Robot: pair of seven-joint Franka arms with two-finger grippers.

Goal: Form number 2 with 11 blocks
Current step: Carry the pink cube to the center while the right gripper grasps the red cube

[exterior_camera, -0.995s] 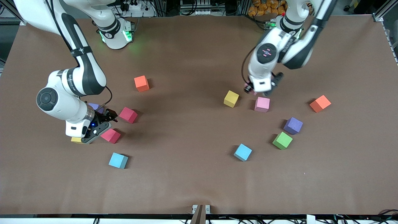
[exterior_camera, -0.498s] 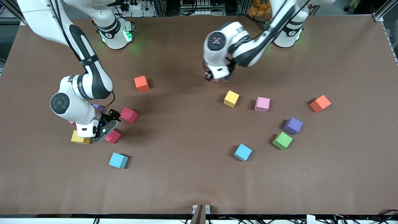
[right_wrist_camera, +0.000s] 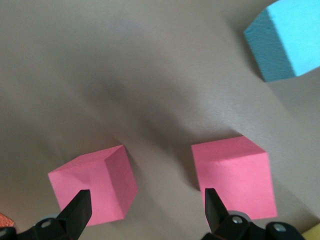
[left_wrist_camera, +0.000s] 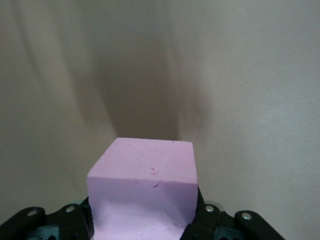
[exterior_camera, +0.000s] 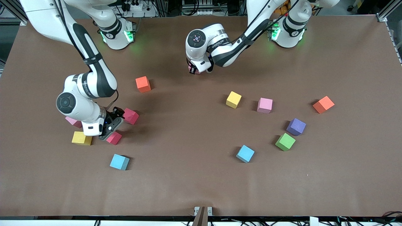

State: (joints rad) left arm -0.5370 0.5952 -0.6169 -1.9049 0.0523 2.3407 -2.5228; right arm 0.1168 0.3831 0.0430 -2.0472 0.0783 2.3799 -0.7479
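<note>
My left gripper (exterior_camera: 195, 70) is shut on a pink block (left_wrist_camera: 142, 192) and holds it over bare tabletop in the middle, in line with the two bases. Low over the gap between two red blocks (exterior_camera: 131, 116) (exterior_camera: 114, 138), my right gripper (exterior_camera: 111, 125) is open; its wrist view shows these red blocks (right_wrist_camera: 95, 182) (right_wrist_camera: 234, 175) outside each fingertip. Beside it lie a yellow block (exterior_camera: 81, 138), a light blue block (exterior_camera: 119, 162) and a pinkish block (exterior_camera: 73, 121) half under the arm. Toward the left arm's end lie yellow (exterior_camera: 233, 99), pink (exterior_camera: 264, 105), purple (exterior_camera: 296, 126), green (exterior_camera: 285, 142) and light blue (exterior_camera: 245, 153) blocks.
Two orange cubes sit apart from the rest, one (exterior_camera: 143, 84) toward the right arm's end and one (exterior_camera: 323, 104) toward the left arm's end. The brown table (exterior_camera: 188, 182) is bare nearest the front camera.
The left arm has carried the pink block away from the yellow and pink blocks toward the middle by the bases. The right arm shifted, uncovering the yellow and pinkish blocks and hiding a purple one.
</note>
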